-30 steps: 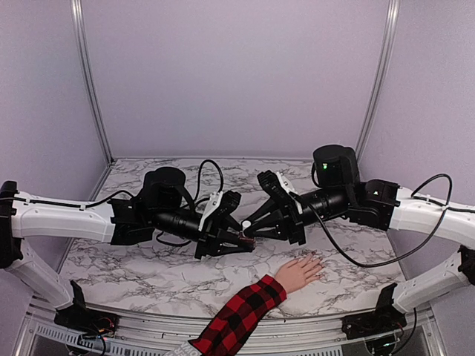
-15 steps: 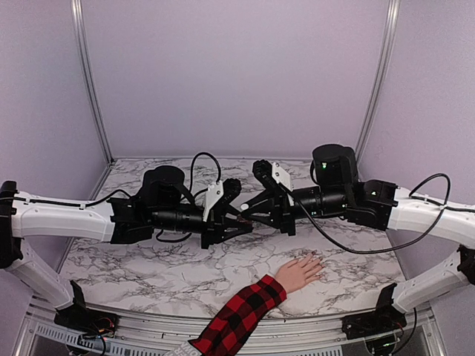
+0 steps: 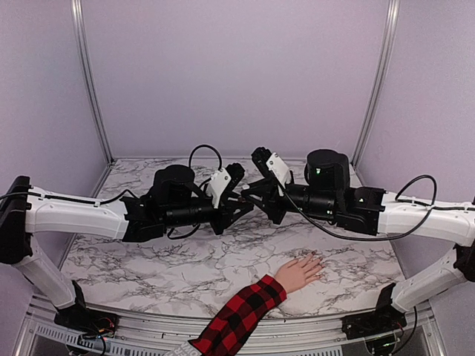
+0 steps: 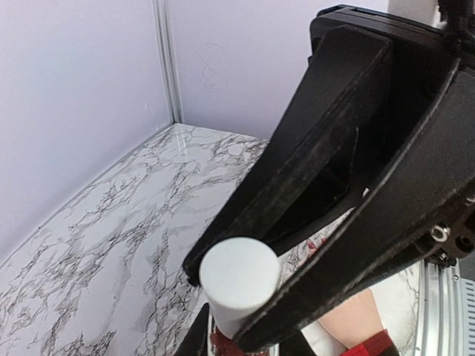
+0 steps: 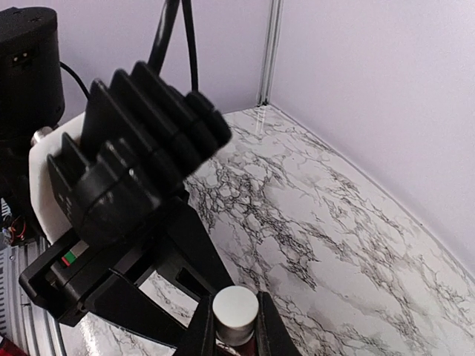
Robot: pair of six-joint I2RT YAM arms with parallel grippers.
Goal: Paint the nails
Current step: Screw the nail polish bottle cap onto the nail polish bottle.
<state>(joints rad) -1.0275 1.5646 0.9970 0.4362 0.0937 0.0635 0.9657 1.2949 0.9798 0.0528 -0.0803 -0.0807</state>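
Uncapping polish in mid-air: 2 grippers, 1 bottle

Left gripper [image 4: 246,348] clamps the dark-red bottle [image 4: 221,343], right gripper [image 5: 235,334] pinches its white cap [image 5: 236,308] (brush presumably beneath). Twist along the bottle's axis, then pull straight — the nails [image 3: 316,261] lie well apart, near the table's [image 3: 148,259] front edge.

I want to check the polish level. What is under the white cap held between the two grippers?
A sliver of dark-red polish bottle shows directly under the white cylindrical cap. The rest of it, fill level included, is hidden by black jaws.
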